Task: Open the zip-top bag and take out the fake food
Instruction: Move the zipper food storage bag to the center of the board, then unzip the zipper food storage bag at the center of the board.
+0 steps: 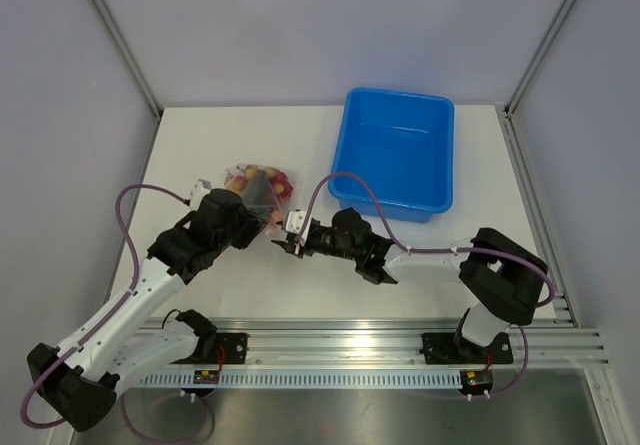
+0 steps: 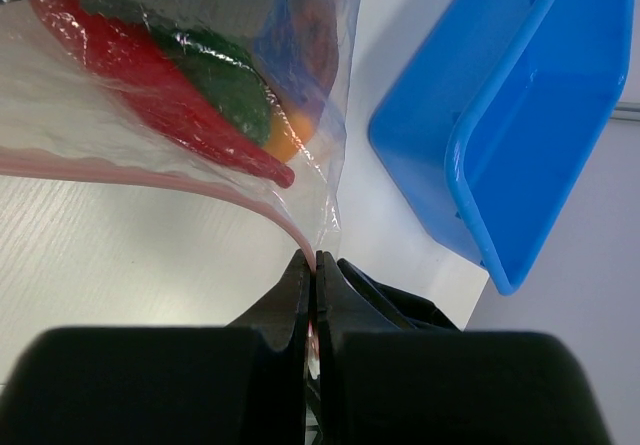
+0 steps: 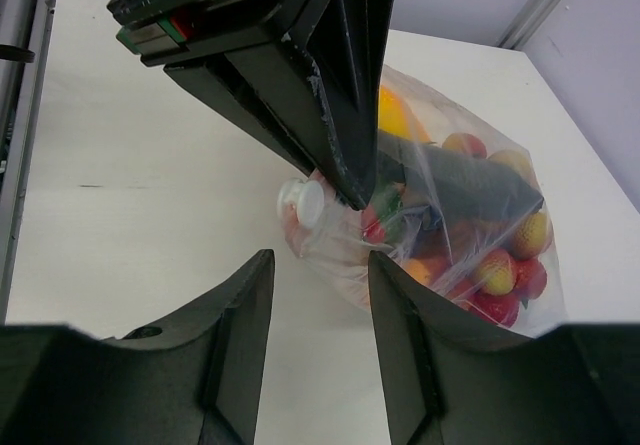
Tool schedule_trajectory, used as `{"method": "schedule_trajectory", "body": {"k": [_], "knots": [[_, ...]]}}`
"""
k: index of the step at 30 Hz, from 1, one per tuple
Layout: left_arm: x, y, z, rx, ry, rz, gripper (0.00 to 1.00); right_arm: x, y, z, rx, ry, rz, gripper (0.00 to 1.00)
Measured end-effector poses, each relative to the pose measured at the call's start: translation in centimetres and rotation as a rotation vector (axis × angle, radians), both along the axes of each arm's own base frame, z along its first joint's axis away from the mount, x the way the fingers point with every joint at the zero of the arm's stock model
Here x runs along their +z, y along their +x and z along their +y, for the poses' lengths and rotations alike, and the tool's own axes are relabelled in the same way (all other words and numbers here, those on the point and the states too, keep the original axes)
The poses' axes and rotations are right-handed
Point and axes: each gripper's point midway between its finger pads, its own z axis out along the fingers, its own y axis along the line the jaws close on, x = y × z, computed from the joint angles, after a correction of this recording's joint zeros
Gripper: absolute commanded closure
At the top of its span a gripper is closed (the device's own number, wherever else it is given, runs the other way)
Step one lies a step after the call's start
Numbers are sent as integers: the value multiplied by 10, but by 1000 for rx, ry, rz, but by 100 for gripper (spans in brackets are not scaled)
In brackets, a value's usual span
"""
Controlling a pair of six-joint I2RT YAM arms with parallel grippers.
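– Clear plastic at the fingertips: is that the bag?
– Yes. The zip-top bag rests on the white table. The left gripper has its fingertips pressed together on the bag's edge, right where the pink strip ends.
– Where is the food?
– The fake food is all inside the bag. Just beyond the left fingertips lies a red pepper with a green cucumber against it. From the other hand you can see a dark grey fish and round red and yellow pieces.
– And the right gripper?
– Its fingers are spread apart and hold nothing. The bag sits just ahead of them.
– Anything else?
– A blue tub stands off to the right of the left fingertips, apart from the bag.
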Motion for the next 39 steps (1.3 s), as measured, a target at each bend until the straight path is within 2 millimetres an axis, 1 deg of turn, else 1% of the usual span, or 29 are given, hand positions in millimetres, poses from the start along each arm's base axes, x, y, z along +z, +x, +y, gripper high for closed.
{"method": "schedule_trajectory", "body": {"k": [7, 9, 12, 13, 14, 16, 17, 18, 20, 23, 27, 28, 31, 32, 33, 35, 36, 37, 38, 39], "knots": [[0, 0, -1, -5, -2, -1, 100, 0, 1, 3, 1, 6, -2, 54], [1, 0, -2, -7, -3, -2, 100, 2, 1, 4, 2, 9, -3, 58], [0, 0, -3, -10, -3, 0, 100, 3, 2, 4, -9, 13, -3, 71], [0, 0, -3, -10, -3, 1, 100, 3, 2, 4, -12, 14, -1, 76], [0, 0, -4, -11, -5, -2, 100, 3, 2, 4, -14, 14, 1, 84], [2, 2, -5, -12, -8, -9, 100, 3, 3, 4, -18, 17, 6, 92], [2, 2, -5, -14, -8, -11, 100, 4, 3, 4, -20, 20, 7, 98], [2, 2, -5, -14, -7, -12, 100, 4, 3, 4, -21, 22, 7, 100], [1, 2, -5, -17, -2, -13, 100, 4, 4, 3, -29, 24, 12, 100], [1, 4, -4, -20, 9, -19, 97, 4, 5, 3, -39, 25, 16, 100], [4, 4, -3, -47, 45, -41, 91, 6, 5, 2, -55, 28, 32, 100], [6, 5, -3, -59, 60, -56, 89, 7, 6, 2, -61, 28, 38, 100], [15, 6, 0, -92, 94, -112, 85, 14, 7, 2, -70, 37, 40, 100], [20, 7, 1, -101, 105, -136, 82, 17, 8, 2, -71, 41, 40, 100], [25, 7, 3, -109, 114, -163, 76, 19, 8, 1, -73, 45, 41, 100], [36, 7, 8, -118, 136, -218, 67, 21, 9, -1, -85, 44, 46, 100], [44, 7, 11, -118, 149, -259, 64, 21, 9, -2, -90, 41, 50, 100], [52, 7, 14, -116, 155, -297, 59, 20, 8, -3, -93, 37, 56, 100], [58, 7, 17, -116, 160, -324, 50, 19, 8, -4, -96, 31, 62, 100], [66, 7, 19, -117, 165, -360, 45, 18, 8, -5, -98, 21, 69, 100]]}}
